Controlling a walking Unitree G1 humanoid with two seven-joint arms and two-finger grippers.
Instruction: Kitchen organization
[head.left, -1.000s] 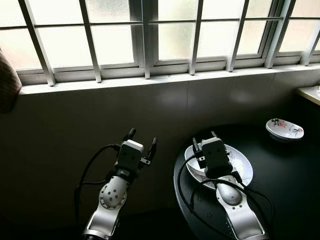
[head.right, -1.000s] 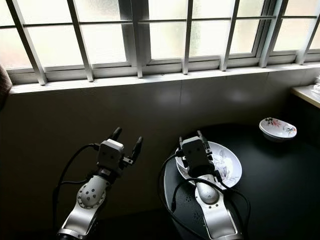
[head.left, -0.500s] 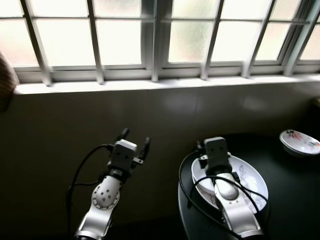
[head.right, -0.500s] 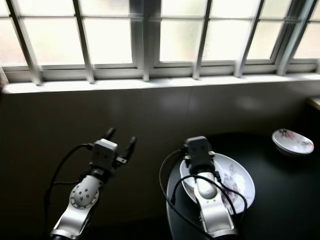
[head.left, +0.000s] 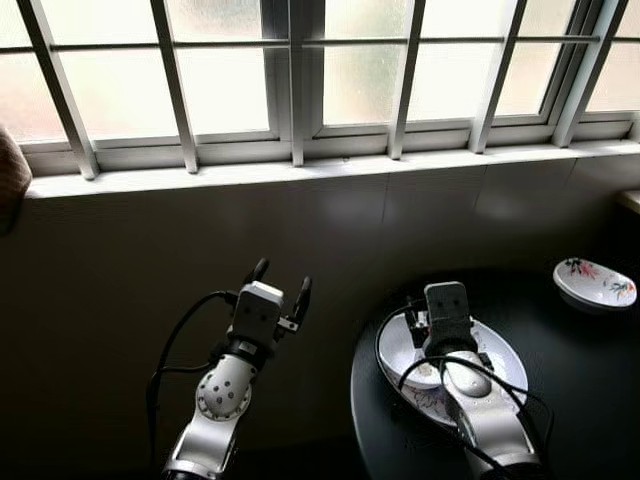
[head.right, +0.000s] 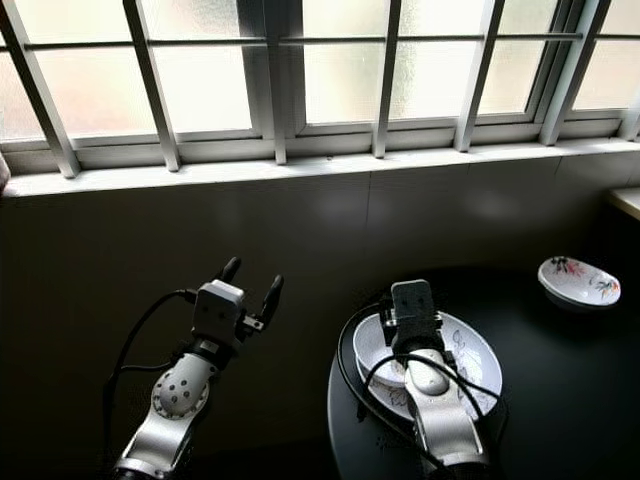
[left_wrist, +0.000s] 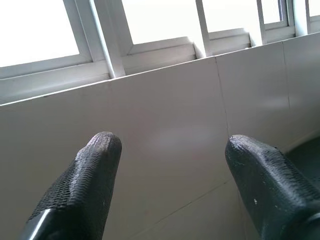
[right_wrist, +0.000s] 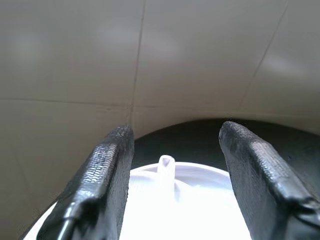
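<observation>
A barred window (head.left: 300, 80) is lighting the tiled wall (head.left: 200, 240) beyond both hands. Below the right hand (right_wrist: 175, 150), a dark round bench (head.left: 580, 380) is carrying the dishes. Directly under that hand, a white floral plate (head.left: 500, 350) is lying flat with something small and white (right_wrist: 166, 167) standing up from it between the fingers; what it is I cannot tell. The right hand is hovering low over the plate, fingers spread wide and gripping nothing. Well off to its right, toward the wall, a small floral dish (head.left: 595, 283) is sitting alone.

The plate is likely glazed ceramic: stiff, fairly heavy, slick and breakable, so a pinch across the raised rim nearest the hand looks the safest hold.

The left hand (head.left: 278, 282) is hanging off the bench's left, fingers parted and empty.
</observation>
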